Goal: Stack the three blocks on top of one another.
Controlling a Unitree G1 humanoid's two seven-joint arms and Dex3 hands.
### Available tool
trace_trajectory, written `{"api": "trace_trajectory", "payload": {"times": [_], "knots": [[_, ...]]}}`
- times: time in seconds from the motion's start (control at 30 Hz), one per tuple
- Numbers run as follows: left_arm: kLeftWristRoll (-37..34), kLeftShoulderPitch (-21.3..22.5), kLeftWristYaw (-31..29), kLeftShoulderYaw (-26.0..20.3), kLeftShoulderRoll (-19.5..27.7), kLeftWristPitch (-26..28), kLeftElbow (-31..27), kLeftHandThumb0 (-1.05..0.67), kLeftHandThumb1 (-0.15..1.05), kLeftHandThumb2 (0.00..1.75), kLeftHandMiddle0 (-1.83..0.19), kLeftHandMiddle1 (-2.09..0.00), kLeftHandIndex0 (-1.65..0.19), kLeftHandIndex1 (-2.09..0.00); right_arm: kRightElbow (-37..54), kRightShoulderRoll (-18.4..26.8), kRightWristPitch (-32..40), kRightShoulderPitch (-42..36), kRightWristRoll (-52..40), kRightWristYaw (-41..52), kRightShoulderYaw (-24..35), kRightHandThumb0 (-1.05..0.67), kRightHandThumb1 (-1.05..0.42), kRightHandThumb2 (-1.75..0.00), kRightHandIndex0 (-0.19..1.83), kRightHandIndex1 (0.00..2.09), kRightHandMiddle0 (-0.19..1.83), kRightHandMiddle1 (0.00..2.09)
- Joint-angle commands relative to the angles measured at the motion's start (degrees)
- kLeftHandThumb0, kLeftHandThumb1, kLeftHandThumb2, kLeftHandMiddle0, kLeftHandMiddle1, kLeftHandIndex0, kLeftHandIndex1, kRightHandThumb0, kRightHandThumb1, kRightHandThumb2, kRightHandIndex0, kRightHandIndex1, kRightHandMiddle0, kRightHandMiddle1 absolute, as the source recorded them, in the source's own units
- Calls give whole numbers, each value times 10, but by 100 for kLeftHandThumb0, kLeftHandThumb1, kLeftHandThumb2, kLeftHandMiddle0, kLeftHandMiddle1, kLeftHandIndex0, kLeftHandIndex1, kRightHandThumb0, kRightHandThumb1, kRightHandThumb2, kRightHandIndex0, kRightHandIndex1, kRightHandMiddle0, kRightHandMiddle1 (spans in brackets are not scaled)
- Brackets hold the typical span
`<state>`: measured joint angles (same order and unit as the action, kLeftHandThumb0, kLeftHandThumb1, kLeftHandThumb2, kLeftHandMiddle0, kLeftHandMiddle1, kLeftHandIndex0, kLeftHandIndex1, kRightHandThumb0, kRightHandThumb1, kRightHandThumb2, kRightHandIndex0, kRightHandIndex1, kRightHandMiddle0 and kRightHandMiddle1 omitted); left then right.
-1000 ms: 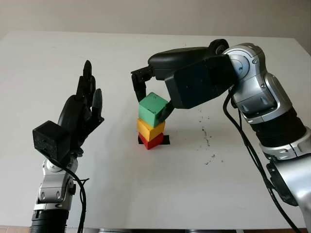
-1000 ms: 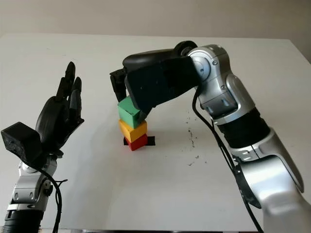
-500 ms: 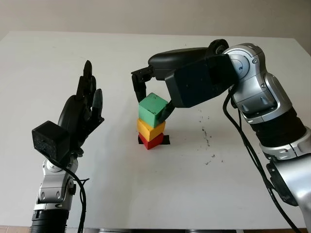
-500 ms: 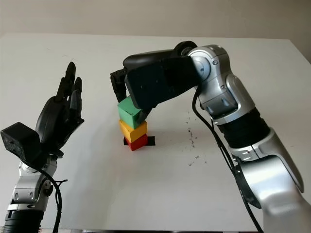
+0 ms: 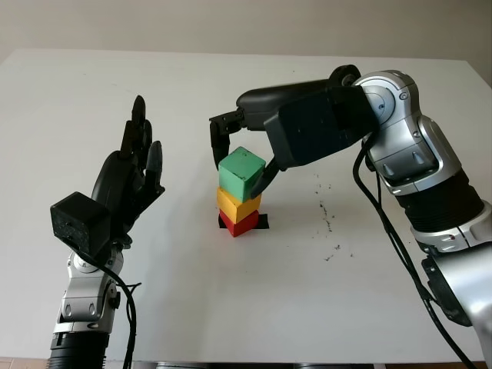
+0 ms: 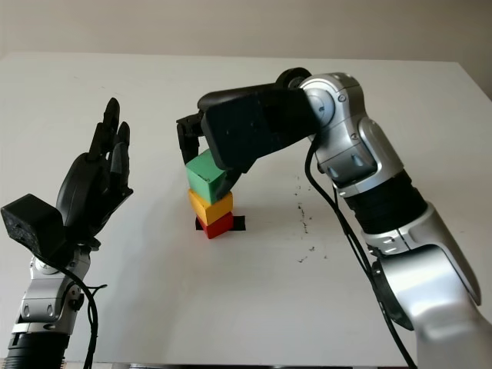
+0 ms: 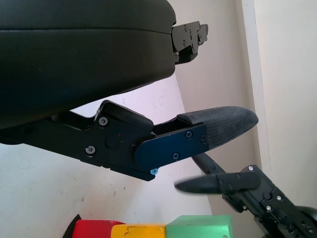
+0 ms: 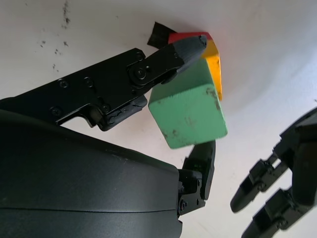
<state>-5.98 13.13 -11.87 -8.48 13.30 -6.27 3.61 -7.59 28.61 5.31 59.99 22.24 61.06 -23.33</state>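
On the counter (image 5: 92, 84), head views: green block (image 5: 241, 174) atop yellow block (image 5: 237, 204) atop red block (image 5: 240, 223), right hand (image 5: 244, 152) just loosened off green, so basically stacked | left wrist: left hand (image 5: 127, 181) released, idling alongside | right wrist: fingers (image 8: 185, 47) flanking green, contact hard to tell

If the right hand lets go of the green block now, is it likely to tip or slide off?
Probably stable: the green block sits on the yellow block, flat-faced. It looks rotated and overhanging slightly, so a nudge from the right hand could shift it.
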Motion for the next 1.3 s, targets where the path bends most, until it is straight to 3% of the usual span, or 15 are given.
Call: {"api": "trace_trajectory", "payload": {"times": [0.0,0.33,0.47,0.67,0.77,1.0,1.27], "knots": [[-3,-9,0,1,-3,-5,1,-81,105,71,19,0,19,0,-2,6,2,10,-5,9,-1,-72,-88,-5,-10,1,-10,39],[-2,-9,1,1,-3,-2,1,-80,105,71,19,0,19,0,-23,22,-38,12,-33,12,15,-81,-84,-6,-19,0,-19,3],[0,-8,3,2,-3,-4,1,-80,105,71,19,0,19,0,-40,30,-50,27,-49,28,23,-90,-87,-6,-19,0,-19,0],[2,-10,5,1,-3,-2,-1,-81,105,71,19,0,19,0,-23,58,-22,15,-94,0,93,-96,-99,-9,-19,0,-19,0],[-2,-11,4,-1,-2,-2,-4,-82,105,72,19,0,19,0,-19,54,14,-18,-124,-69,156,-94,-104,-20,-19,0,-19,0],[-16,-6,4,-9,-6,-6,3,-84,105,71,19,0,19,0,-52,28,-38,-115,-183,-188,224,-88,-105,-60,-19,0,-19,0],[-26,-5,1,-12,-5,-10,6,-83,105,72,19,0,19,0,-32,-28,15,-235,-225,-295,254,-81,-105,-65,-19,0,-19,0]]}}
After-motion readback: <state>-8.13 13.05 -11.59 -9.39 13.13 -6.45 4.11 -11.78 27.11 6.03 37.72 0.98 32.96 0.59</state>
